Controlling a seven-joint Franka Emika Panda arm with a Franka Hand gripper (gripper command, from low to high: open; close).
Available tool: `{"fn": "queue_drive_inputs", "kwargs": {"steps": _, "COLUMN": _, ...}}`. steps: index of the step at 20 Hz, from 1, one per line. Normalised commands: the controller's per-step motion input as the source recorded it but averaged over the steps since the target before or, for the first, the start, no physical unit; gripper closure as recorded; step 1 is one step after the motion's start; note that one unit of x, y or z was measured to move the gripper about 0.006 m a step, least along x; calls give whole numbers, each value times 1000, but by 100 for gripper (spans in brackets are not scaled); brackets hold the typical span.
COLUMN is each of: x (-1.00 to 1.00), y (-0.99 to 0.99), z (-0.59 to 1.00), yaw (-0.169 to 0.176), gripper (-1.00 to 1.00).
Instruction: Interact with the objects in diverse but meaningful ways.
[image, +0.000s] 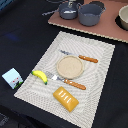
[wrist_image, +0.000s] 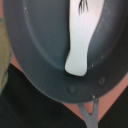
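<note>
The wrist view looks straight down into a grey saucepan (wrist_image: 45, 45) with a white tube (wrist_image: 82, 35) lying inside it, so both sit directly under the gripper. The gripper itself does not show in either view, so I cannot tell how far open it is or whether it has hold of anything. Well away from there, on the striped placemat (image: 100, 75), lie the banana (image: 40, 76) and the yellow-orange slab (image: 65, 98). The pale blue carton (image: 12, 78) stands on the dark table (image: 20, 35) beside the mat.
</note>
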Motion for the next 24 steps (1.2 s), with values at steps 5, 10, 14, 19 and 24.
{"fn": "queue_drive_inputs", "kwargs": {"steps": 5, "x": 18, "y": -791, "z": 411, "yaw": -66, "gripper": -100}}
{"fn": "queue_drive_inputs", "kwargs": {"steps": 10, "x": 98, "y": -934, "z": 57, "yaw": -7, "gripper": -100}}
{"fn": "queue_drive_inputs", "kwargs": {"steps": 14, "x": 111, "y": -950, "z": -4, "yaw": 0, "gripper": -100}}
{"fn": "queue_drive_inputs", "kwargs": {"steps": 19, "x": 61, "y": -906, "z": 0, "yaw": 0, "gripper": -100}}
{"fn": "queue_drive_inputs", "kwargs": {"steps": 24, "x": 29, "y": -923, "z": -11, "yaw": 0, "gripper": -100}}
